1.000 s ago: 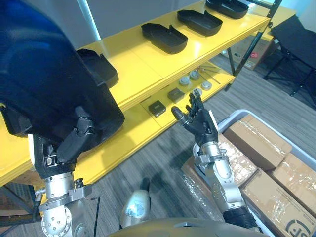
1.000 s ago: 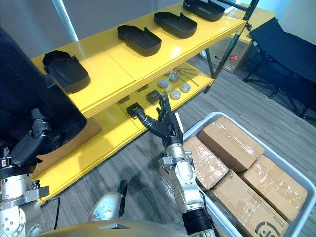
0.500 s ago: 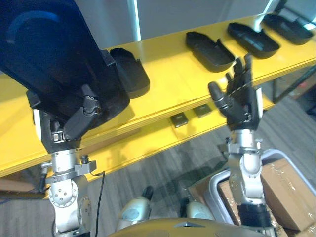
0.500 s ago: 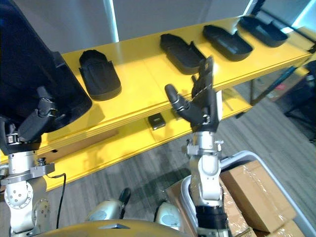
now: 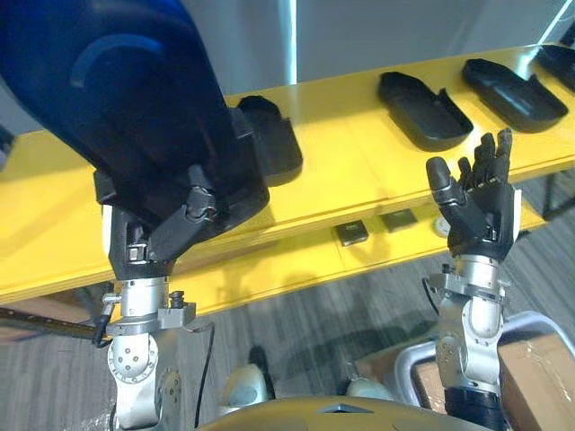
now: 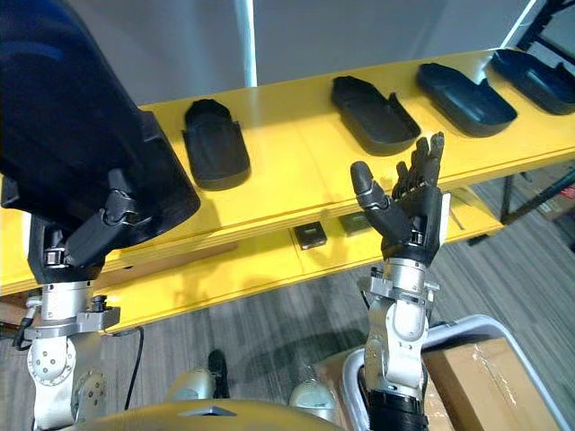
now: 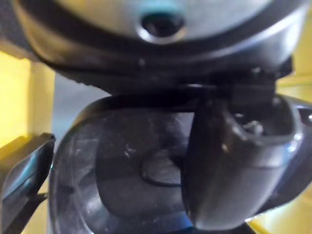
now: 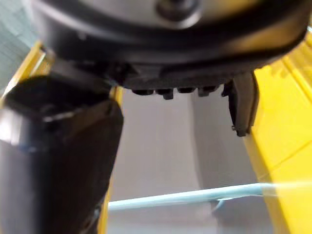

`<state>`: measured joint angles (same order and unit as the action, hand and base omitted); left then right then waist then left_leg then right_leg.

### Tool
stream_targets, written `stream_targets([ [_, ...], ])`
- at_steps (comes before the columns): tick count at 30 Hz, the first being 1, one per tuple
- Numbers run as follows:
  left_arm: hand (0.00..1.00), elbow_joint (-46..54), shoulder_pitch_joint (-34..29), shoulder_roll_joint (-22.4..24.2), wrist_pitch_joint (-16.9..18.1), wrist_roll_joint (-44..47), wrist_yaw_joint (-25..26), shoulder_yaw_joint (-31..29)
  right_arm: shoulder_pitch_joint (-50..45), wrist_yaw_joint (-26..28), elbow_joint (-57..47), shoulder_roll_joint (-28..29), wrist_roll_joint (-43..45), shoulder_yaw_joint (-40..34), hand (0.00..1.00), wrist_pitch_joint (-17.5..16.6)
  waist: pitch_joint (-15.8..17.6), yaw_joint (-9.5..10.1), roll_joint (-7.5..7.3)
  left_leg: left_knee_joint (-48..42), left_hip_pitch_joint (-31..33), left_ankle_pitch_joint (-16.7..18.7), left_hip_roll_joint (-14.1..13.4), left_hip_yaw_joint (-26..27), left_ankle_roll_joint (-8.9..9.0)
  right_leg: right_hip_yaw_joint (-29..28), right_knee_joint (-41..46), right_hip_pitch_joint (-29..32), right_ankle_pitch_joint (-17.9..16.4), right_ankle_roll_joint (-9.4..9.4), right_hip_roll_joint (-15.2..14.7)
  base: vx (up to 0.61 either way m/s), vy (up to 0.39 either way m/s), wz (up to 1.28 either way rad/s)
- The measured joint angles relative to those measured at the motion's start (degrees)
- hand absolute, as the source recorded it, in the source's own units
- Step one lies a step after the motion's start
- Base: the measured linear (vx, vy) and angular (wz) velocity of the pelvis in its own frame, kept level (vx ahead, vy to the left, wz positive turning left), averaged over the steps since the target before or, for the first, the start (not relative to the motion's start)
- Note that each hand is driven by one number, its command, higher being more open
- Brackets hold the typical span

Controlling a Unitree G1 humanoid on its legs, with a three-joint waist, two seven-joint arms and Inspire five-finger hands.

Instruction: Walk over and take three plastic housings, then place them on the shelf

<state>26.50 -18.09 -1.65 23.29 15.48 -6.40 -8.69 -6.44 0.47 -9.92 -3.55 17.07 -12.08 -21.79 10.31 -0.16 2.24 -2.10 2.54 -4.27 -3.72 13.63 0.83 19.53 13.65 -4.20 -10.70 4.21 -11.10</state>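
From where I stand, the left hand (image 5: 184, 220) has its fingers curled round the lower edge of a large black plastic housing (image 5: 108, 90), holding it up in front of the left end of the yellow shelf (image 6: 287, 171). The right hand (image 6: 409, 211) is raised, fingers straight and spread, carrying nothing. On the top board the nearest housing (image 6: 216, 144) lies just right of the carried one, with three more housings (image 6: 375, 112) further along, each lying lengthwise front to back. I'd say the left arm has the move: forward and down onto bare board.
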Motion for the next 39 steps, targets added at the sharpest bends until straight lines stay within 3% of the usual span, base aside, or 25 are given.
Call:
stream_targets([
  [4, 0.0, 0.0, -0.2, 1.2, 0.0, 0.1, -0.2, -0.5, -0.8, 0.4, 0.1, 2.6, 0.0, 0.2, 1.0, 0.0, -0.7, -0.08, 1.15, 6.9, -2.2, -4.0, 1.2, -0.4, 0.02, 0.6, -2.0, -0.4, 1.0, 1.61, 0.1, -0.02, 0.054, 0.12],
  [15, 0.0, 0.1, -2.0, 1.1, -1.2, 0.1, 3.3, 0.0, -1.9, 1.2, 0.7, 4.0, 0.1, 3.6, 1.0, 0.0, -0.8, -0.42, 0.96, 6.5, -2.5, -4.1, 1.2, -0.5, 0.0, 0.6, -4.8, -2.0, 2.9, 1.97, 0.5, 0.0, 0.005, 0.0],
  [18, 0.0, 0.1, -2.7, 1.4, -1.9, 0.1, 5.1, 0.1, -1.7, 2.7, 3.7, 3.8, 2.6, 3.4, 1.0, 0.0, -0.4, -0.18, 0.32, -0.9, 2.1, -2.3, 1.1, -3.1, 0.1, 3.6, -4.5, -2.7, 2.9, 1.99, 0.2, -0.02, 0.002, 0.49],
  [20, 0.0, 0.1, -3.4, 2.2, -2.4, 0.2, 5.8, 0.0, -1.5, 3.0, 7.1, 3.7, 3.8, 3.3, 1.0, 0.0, 0.1, 0.73, -0.07, 0.1, 1.3, -2.7, 1.3, -4.4, 0.03, 5.5, -4.2, -4.4, 2.5, 1.4, 0.0, -0.05, 0.008, 0.5],
  [22, 0.0, 0.0, -4.2, 3.4, -2.6, 0.7, 5.9, -0.1, -1.5, 3.2, 7.3, 3.9, 3.7, 3.4, 1.0, 0.0, 0.7, 1.47, -0.24, 0.2, 1.3, 0.3, 0.9, -1.6, 0.33, 7.5, -3.7, -5.1, 2.3, 1.63, -1.0, -0.09, 0.041, 0.5],
  [23, 0.0, -0.1, -4.6, 3.5, -2.7, 1.8, 5.7, 0.4, -1.4, 3.2, 6.9, 3.8, 3.7, 3.6, 1.0, -0.1, 1.6, 1.29, -1.79, -4.8, 3.3, 3.8, -0.3, 2.5, -0.06, 9.6, -3.2, -5.6, 2.2, 1.82, -3.3, -0.11, 0.142, 0.68],
  [25, 0.0, -0.3, -4.6, 3.6, -2.7, 5.1, 5.1, 1.2, 0.5, 2.9, 6.9, 3.3, 3.8, 4.2, 1.0, -0.3, 1.9, 1.47, -2.22, -13.0, 6.5, 4.1, -2.7, 1.8, -1.06, 9.7, -0.7, -4.7, 1.5, 2.71, -6.9, -0.09, 0.188, 0.28],
  [26, 0.0, -0.6, -4.6, 3.9, -2.6, 6.5, 5.7, 1.2, 2.3, 2.6, 7.0, 3.0, 3.8, 5.2, 1.0, -0.7, 2.1, 1.56, -2.16, -16.6, 7.2, 4.4, -4.6, -0.5, -0.51, 8.2, 0.3, -3.9, 1.4, 3.6, -8.3, -0.08, 0.261, -0.32],
  [28, 0.0, -1.6, -4.7, 4.3, -2.2, 6.7, 6.5, 1.4, 4.0, 2.0, 7.3, 2.3, 3.8, 7.6, 1.0, -1.8, 1.0, 1.5, 0.24, -17.2, 4.6, 5.0, -7.2, -2.9, 0.84, 6.2, 0.3, -3.9, 1.9, 6.07, -9.4, -0.04, 0.362, -0.41],
  [29, 0.0, -1.7, -4.7, 4.4, -2.2, 5.9, 6.5, 1.9, 4.0, 1.6, 7.4, 1.8, 3.8, 9.0, 1.0, -2.8, 0.2, 1.35, 1.49, -14.3, 1.9, 8.3, -6.5, -2.8, 5.91, 5.1, 0.2, -3.9, 2.5, 7.94, -10.4, 0.06, 0.452, -0.2],
  [30, 0.0, -1.9, -4.0, 3.7, -2.2, 4.6, 6.6, 2.0, 3.9, 1.3, 7.9, 2.6, 3.8, 9.7, 1.0, -2.8, 0.6, 1.42, -0.25, -14.1, 1.1, 8.2, -4.2, -1.8, 5.96, 4.3, -0.5, -4.4, 3.0, 8.38, -12.7, 0.07, 0.437, -0.13],
  [31, 0.0, -1.7, -3.8, 3.2, -2.3, 4.0, 6.7, 2.0, 3.9, 1.0, 8.2, 3.7, 3.8, 10.6, 1.0, -2.7, 0.8, 1.38, -1.38, -14.1, 1.1, 9.0, -2.4, -1.2, 4.91, 3.9, -2.1, -5.0, 4.7, 7.21, -13.9, 0.07, 0.375, -0.03],
  [32, 0.0, -2.0, -3.4, 2.9, -2.6, 3.9, 6.1, 2.1, 3.8, 0.7, 8.5, 4.6, 3.8, 11.4, 1.0, -2.7, 1.1, 1.36, -2.49, -15.4, 2.6, 9.9, -1.3, -0.9, 3.64, 3.8, -3.4, -4.8, 9.3, 7.11, -15.0, 0.06, 0.288, 0.07],
  [33, 0.0, -2.5, -2.9, 2.9, -3.4, 3.7, 5.8, 2.2, 3.7, 0.5, 8.9, 4.8, 3.8, 11.8, 1.0, -2.7, 1.1, 1.24, -2.43, -16.0, 3.2, 10.2, -1.1, -1.1, 3.08, 3.8, -3.4, -4.4, 11.9, 6.79, -15.1, 0.06, 0.386, 0.18],
  [35, 0.0, -3.5, -2.4, 2.2, -5.8, 1.9, 4.6, 2.0, 2.4, -0.4, 9.9, 6.7, 3.7, 12.4, 1.0, -2.2, 1.2, 1.76, -2.41, -15.0, 2.4, 10.8, -0.8, -0.5, 1.03, 3.9, -1.4, -2.3, 20.4, 3.02, -15.4, 0.04, 0.445, 0.02],
  [36, 0.0, -3.5, -2.6, 1.6, -5.9, 2.0, 3.9, 1.3, 2.5, -0.5, 9.9, 7.0, 3.5, 13.1, 1.0, -2.2, 1.3, 2.07, -2.46, -13.3, 1.3, 10.6, -0.5, 0.8, -0.1, 3.8, -0.4, -0.8, 22.6, 1.75, -15.8, 0.05, 0.36, -0.25],
  [37, 0.0, -3.5, -2.6, 1.3, -6.0, 2.0, 3.5, 0.7, 2.6, -0.3, 9.8, 7.0, 3.4, 13.5, 1.0, -2.2, 1.5, 2.03, -2.15, -12.4, 0.8, 10.3, -0.4, 1.0, -0.67, 3.8, 0.7, -0.2, 21.7, 1.62, -15.4, 0.06, 0.263, -0.19],
  [38, 0.0, -3.5, -2.2, 0.6, -6.0, 2.1, 3.2, -0.6, 2.5, 0.3, 9.7, 7.0, 2.9, 13.6, 1.0, -2.2, 1.4, 1.45, -2.29, -10.5, 0.0, 9.7, -0.2, 0.9, -1.7, 2.6, 3.0, 0.8, 17.0, 2.17, -12.6, 0.04, 0.125, -0.04],
  [39, 0.0, -3.5, -2.0, 0.4, -6.0, 2.2, 3.2, -1.0, 2.5, 0.3, 9.5, 7.0, 2.2, 13.6, 1.0, -2.2, 1.4, 1.32, -2.15, -9.7, -0.2, 9.4, -0.1, 0.9, -2.04, 1.3, 3.5, 1.2, 14.8, 2.49, -10.5, 0.04, 0.109, 0.04],
])
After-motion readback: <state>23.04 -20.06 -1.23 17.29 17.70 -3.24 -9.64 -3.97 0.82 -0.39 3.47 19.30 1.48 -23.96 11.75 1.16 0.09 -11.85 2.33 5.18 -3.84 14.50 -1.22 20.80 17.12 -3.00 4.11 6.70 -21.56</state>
